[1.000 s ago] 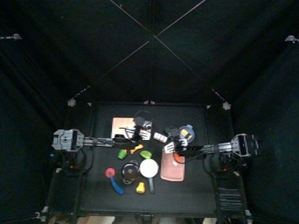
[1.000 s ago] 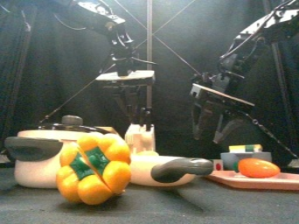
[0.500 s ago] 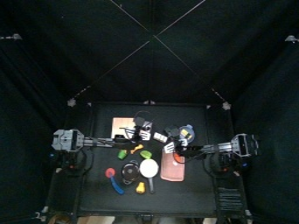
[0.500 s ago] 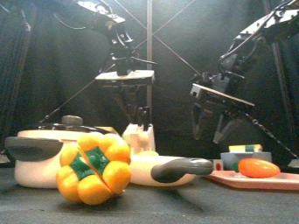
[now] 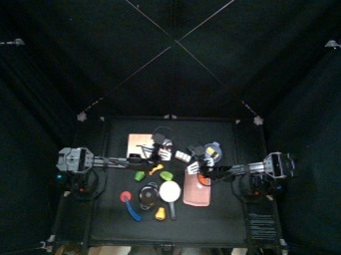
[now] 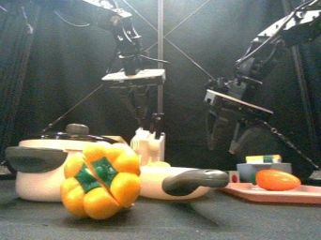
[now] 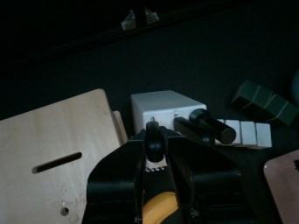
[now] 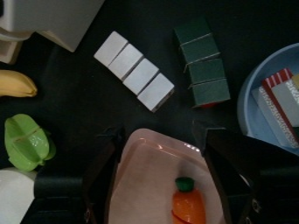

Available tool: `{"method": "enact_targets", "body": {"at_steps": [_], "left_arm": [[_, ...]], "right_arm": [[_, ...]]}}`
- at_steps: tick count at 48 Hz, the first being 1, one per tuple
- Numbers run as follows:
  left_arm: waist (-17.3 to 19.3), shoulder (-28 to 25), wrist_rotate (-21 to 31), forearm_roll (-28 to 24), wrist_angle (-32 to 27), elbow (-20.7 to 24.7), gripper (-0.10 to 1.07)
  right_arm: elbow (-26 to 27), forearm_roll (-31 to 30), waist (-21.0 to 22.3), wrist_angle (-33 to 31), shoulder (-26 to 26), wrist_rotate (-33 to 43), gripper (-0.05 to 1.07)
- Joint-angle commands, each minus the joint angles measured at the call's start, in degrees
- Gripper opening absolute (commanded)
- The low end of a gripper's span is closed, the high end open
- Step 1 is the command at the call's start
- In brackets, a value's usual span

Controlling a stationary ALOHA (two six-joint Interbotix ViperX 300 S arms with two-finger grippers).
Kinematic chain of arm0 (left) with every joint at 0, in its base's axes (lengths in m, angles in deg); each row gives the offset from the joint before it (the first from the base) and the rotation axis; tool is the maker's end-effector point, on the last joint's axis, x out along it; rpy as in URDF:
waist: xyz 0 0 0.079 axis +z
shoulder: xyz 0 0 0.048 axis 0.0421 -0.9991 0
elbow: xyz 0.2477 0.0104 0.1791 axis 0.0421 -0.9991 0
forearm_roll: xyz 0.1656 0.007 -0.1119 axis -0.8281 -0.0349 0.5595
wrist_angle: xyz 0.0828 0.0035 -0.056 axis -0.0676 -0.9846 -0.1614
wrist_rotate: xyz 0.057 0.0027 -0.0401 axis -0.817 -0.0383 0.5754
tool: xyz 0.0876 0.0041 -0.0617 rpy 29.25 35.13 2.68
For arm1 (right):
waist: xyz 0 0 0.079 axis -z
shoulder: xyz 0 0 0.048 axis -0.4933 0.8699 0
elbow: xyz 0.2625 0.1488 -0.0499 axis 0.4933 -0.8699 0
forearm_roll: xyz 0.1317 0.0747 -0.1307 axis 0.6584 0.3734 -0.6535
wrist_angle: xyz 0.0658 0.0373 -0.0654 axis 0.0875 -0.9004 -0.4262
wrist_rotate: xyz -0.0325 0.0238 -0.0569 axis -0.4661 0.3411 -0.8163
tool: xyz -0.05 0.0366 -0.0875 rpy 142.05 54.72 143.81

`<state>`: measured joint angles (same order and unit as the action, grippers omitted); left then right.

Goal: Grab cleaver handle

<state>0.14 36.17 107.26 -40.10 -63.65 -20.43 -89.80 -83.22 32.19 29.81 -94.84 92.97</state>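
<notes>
The left gripper (image 6: 141,117) hangs with its two black jaws pointing down and spread partway; a black handle shows between them. Directly below it stands a white, box-shaped block (image 6: 148,147) with a ridged top. In the left wrist view, dark handles stick out of one face of this block, and a flat board of pale, smooth wood (image 7: 59,140) with a slot cut through it lies just beside it. The right gripper (image 8: 163,140) hangs over the table's right half with its jaws wide apart and empty. Below them lies a salmon-pink rectangular piece (image 8: 152,175), flat, with rounded corners and a raised rim, and a glossy orange piece (image 8: 190,203) with a green tip rests on it. The cleaver handle cannot be singled out: no short pale stub can be made out on the edges of the salmon-pink piece that are in view, and neither gripper touches that piece. At the table's front stand a lobed, glossy yellow pepper (image 6: 100,178) with a green core and a white pot (image 6: 51,164) with matte grey handles.
</notes>
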Motion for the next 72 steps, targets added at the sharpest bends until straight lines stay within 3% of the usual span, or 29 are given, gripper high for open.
{"method": "enact_targets", "body": {"at_steps": [1, 15, 72], "left_arm": [[0.35, 1.23, -0.18, -0.35, -0.79, 1.49, 0.57], [0.0, 0.79, -0.18, -1.05, -6.15, 2.2, 0.57], [-3.08, 4.39, -3.08, -1.14, -8.26, 4.57, 0.57]], "right_arm": [[0.44, -0.09, 0.0, 0.0, -1.32, 0.0, 0.94], [0.62, -0.09, 0.09, 0.0, -0.97, 0.0, 0.94], [0.79, 0.18, 0.44, 1.76, -0.09, 0.09, 0.94]]}}
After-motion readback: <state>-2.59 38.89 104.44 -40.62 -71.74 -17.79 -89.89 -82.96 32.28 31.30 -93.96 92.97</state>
